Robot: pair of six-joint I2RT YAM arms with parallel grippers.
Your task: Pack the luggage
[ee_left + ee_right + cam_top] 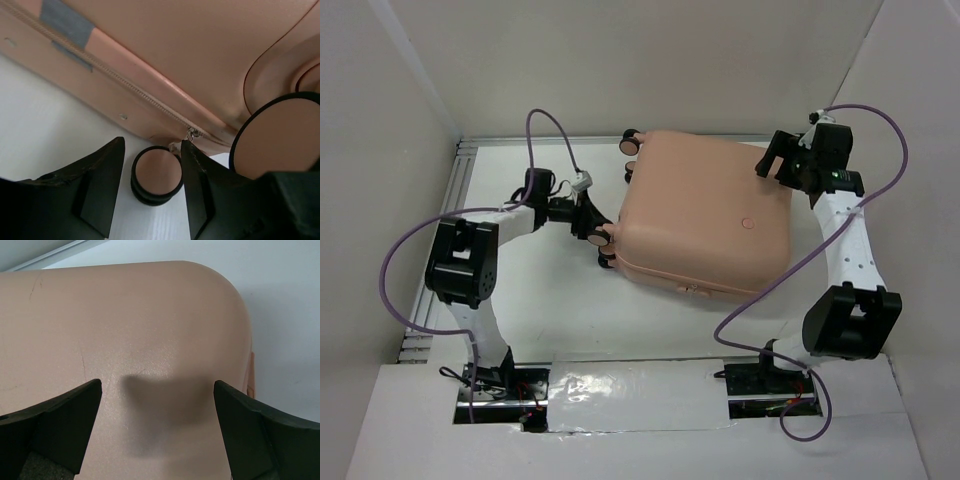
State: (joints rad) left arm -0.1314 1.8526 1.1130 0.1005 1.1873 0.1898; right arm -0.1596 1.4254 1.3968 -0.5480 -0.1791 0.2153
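Left wrist view: the closed peach-pink suitcase (175, 50) is seen flat on the worktop (40, 130), left jaws parted astride a wheel (156, 175) beside the zipper pull (192, 133), right jaws, out of this view, held wide at the suitcase's opposite edge, so the wheel may be pinched instead of the pull.

Just a plain white counter (570, 310), white panels (380, 120) boxing it in, and a shiny tape strip (630, 385) along the bottom.
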